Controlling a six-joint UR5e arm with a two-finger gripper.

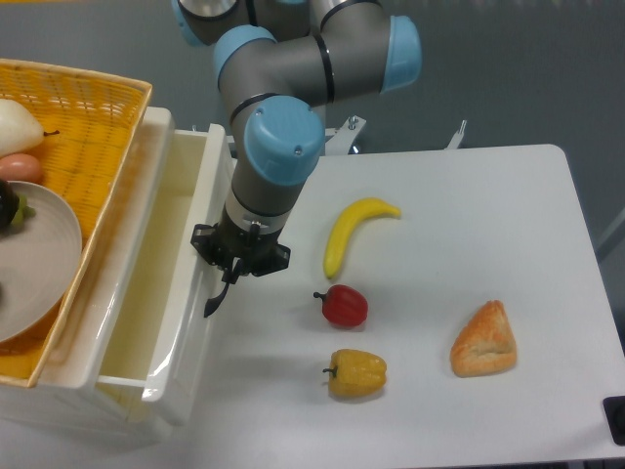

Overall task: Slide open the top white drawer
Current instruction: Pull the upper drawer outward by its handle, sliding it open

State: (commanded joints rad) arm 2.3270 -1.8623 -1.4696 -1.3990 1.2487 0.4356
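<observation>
Top white drawer (146, 293) sits pulled out from under the yellow wicker basket (83, 127), pale inside showing. Gripper (234, 274) is at the drawer's front w/ the curved black handle (217, 296) poking out below it; looks clamped on the handle, can't tell for sure. Banana (354, 230), red pepper (343, 305) & yellow pepper (356, 372) lie right of the drawer.

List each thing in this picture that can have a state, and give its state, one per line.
top white drawer: pulled well open, inside looks empty
gripper: at the drawer's black handle; jaws hidden, open or shut unclear
yellow wicker basket: filled, holding a plate and food
</observation>
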